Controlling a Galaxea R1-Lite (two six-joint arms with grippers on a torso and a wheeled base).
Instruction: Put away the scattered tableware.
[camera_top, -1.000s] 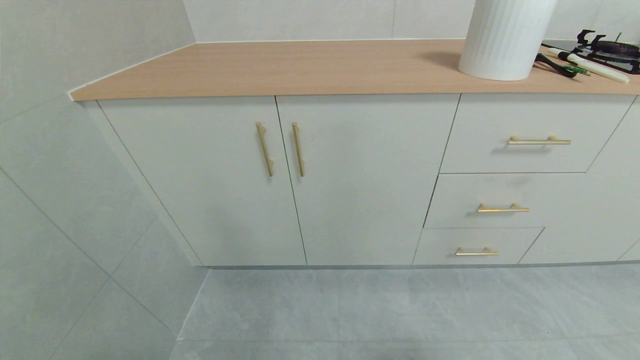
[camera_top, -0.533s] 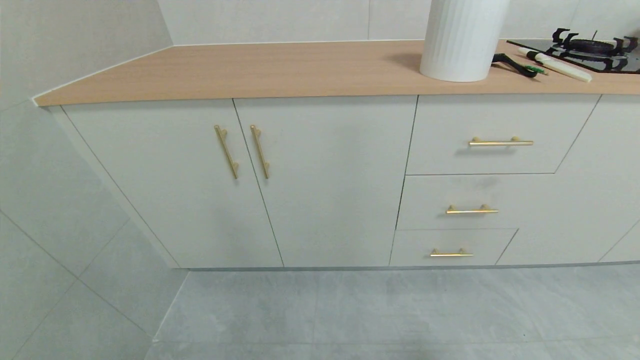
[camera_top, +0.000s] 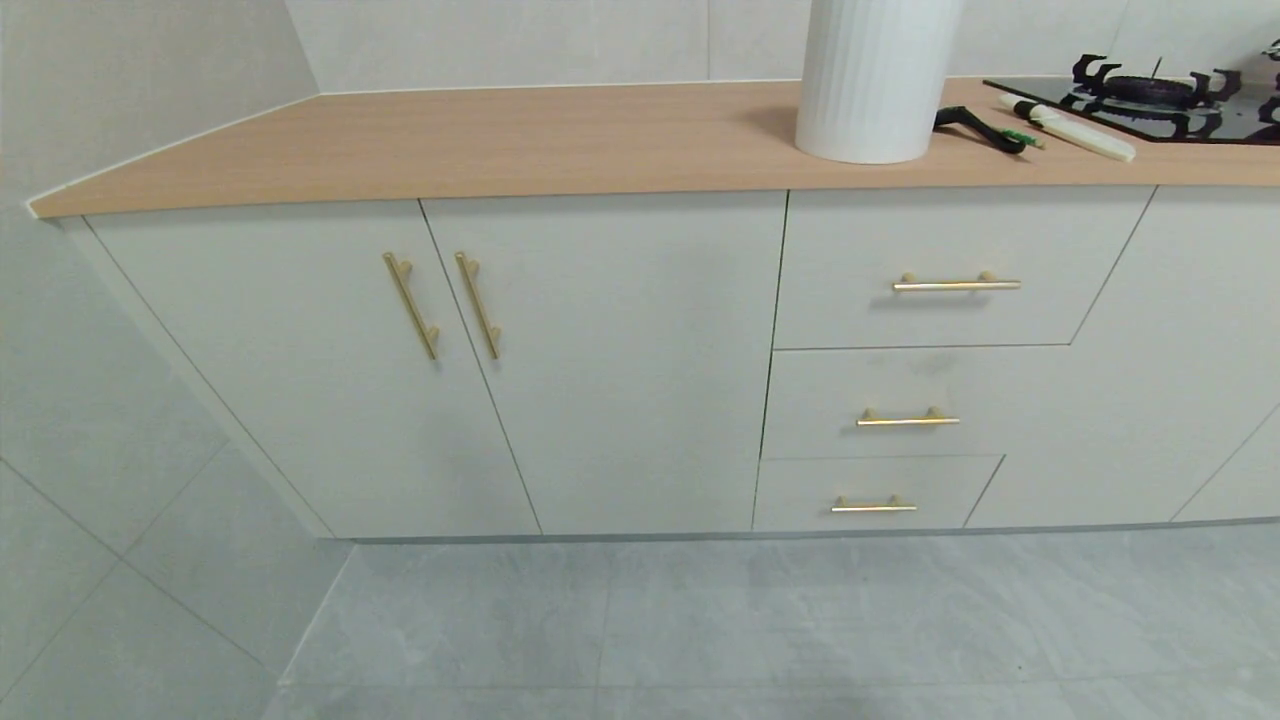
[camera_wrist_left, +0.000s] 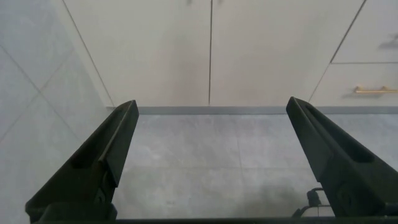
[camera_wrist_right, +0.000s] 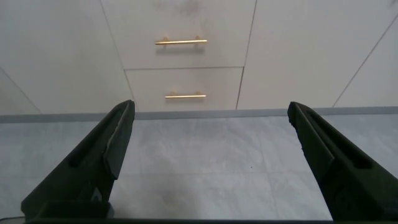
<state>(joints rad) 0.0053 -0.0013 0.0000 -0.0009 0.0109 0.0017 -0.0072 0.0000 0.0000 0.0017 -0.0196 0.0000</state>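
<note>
On the wooden counter (camera_top: 480, 140) at the far right lie loose utensils: a black-handled tool (camera_top: 975, 125), a small green piece (camera_top: 1022, 137) and a cream-handled utensil (camera_top: 1075, 130). They rest beside a tall white ribbed container (camera_top: 875, 80). My left gripper (camera_wrist_left: 210, 112) hangs open over the grey floor in front of the cabinet doors, with nothing between its fingers. My right gripper (camera_wrist_right: 210, 112) is open as well, low over the floor facing the lower drawers, and holds nothing.
A black gas hob (camera_top: 1160, 95) sits at the counter's right end. Below are two cabinet doors with gold handles (camera_top: 411, 305) and three drawers (camera_top: 955, 285) with gold pulls. A tiled wall (camera_top: 120, 330) closes the left side. Grey floor tiles (camera_top: 760, 620) lie in front.
The whole head view has shifted: counter, cabinets and utensils slide leftward in the picture, so the camera has turned or moved to the right. More of the hob shows now.
</note>
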